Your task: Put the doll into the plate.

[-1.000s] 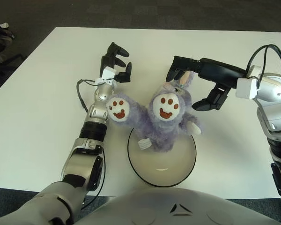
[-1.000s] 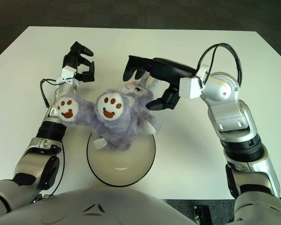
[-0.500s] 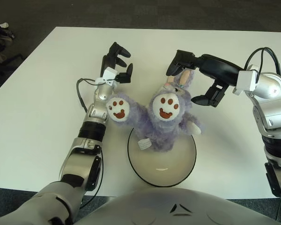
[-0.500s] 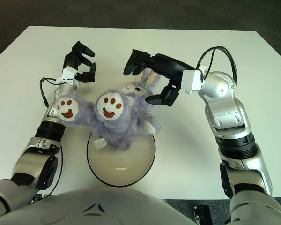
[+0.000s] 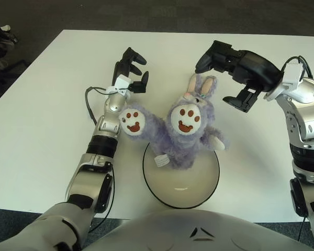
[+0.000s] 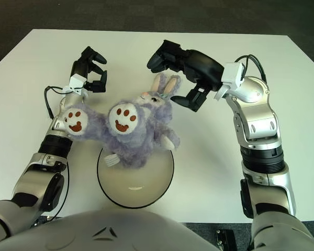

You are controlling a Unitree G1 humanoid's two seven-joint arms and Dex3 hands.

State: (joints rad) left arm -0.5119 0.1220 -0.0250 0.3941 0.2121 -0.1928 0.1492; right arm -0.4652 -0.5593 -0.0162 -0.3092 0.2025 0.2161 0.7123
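— Purple plush, is that the doll (image 5: 184, 133)? Where does it lie?

— Yes. It sprawls over the far rim of the plate (image 5: 181, 194), feet with brown paw pads turned up. Its lower body hangs into the plate, but its head and ears lie on the white bench (image 5: 52, 94) beyond the rim, and one leg leans out over the left forearm.

— And the hands?

— The right hand (image 5: 235, 73) hovers above and to the right of the ears, fingers spread, touching nothing. The left hand (image 5: 130, 70) shows up and left of the doll, fingers loosely open and holding nothing.

— So which step is this?

— Placing looks half done to me: the doll is released yet only partly inside.

— What next, then?

— I'd judge a nudge or regrasp is needed, drawing the head and the stray leg toward the plate's middle so the whole toy settles within the rim. Being soft, it may flop back out.
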